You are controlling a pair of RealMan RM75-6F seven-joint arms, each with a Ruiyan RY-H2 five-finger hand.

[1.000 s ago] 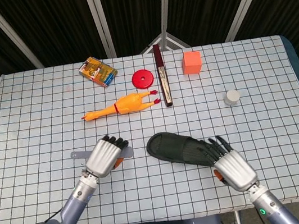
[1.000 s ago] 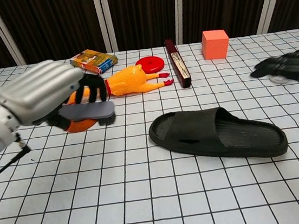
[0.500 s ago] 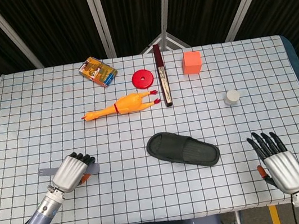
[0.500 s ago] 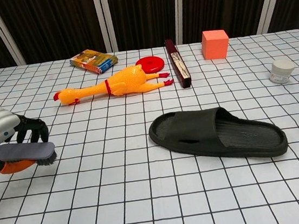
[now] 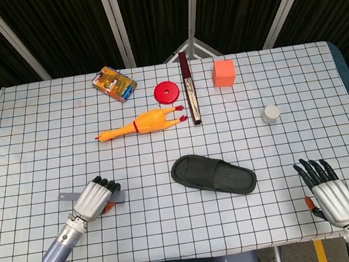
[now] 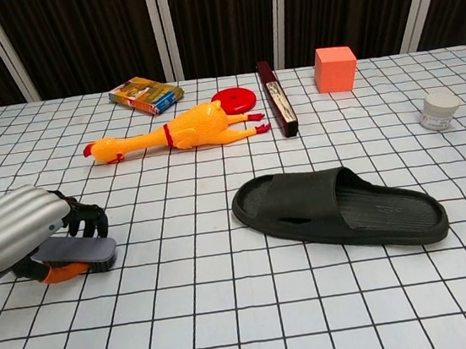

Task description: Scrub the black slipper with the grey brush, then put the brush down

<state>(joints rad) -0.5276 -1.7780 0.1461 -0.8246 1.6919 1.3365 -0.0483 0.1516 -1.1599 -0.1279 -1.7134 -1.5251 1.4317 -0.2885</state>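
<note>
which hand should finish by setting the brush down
The left hand. It already grips the grey brush low over the table, well left of the slipper. The right hand is open and holds nothing.

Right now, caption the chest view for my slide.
Left hand holds brush low on table, apart from slipper.

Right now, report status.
Left hand holds brush, low over table. Right hand open, off slipper. Nothing between them.
</note>
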